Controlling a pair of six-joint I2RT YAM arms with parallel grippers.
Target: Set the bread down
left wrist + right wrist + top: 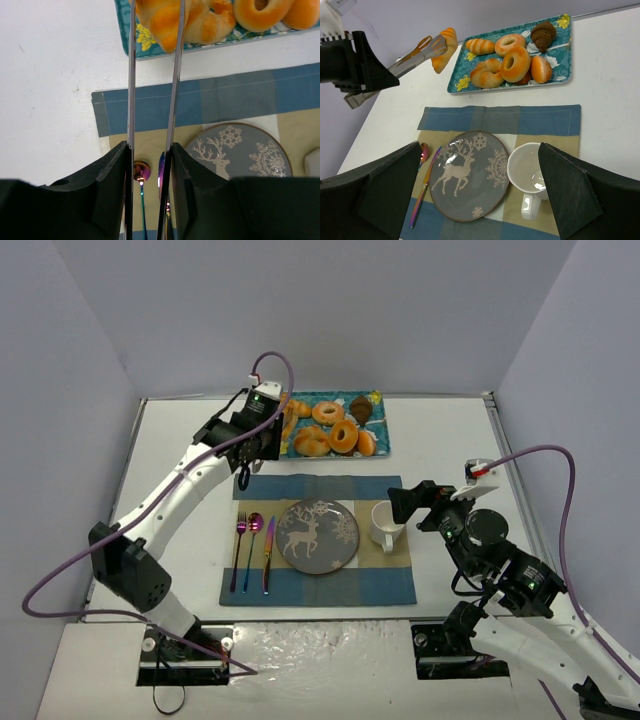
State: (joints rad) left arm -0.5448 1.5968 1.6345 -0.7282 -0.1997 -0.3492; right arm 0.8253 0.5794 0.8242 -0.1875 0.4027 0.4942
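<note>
My left gripper [258,437] is shut on metal tongs [131,75], and the tongs pinch an orange bread roll [162,22]. The roll hangs in the air over the tray's left end [446,44], with the tongs [415,54] to the left of it in the right wrist view. A teal tray [383,422] at the back holds several more breads and donuts. A grey plate with a deer pattern [317,535] lies bare on the placemat, nearer than the held roll. My right gripper [477,167] is open and empty, hovering near the plate and mug.
A blue and tan placemat [320,486] lies mid-table. On it are a fork, spoon and knife [255,550] left of the plate and a white mug [385,525] to its right. White walls close in the table.
</note>
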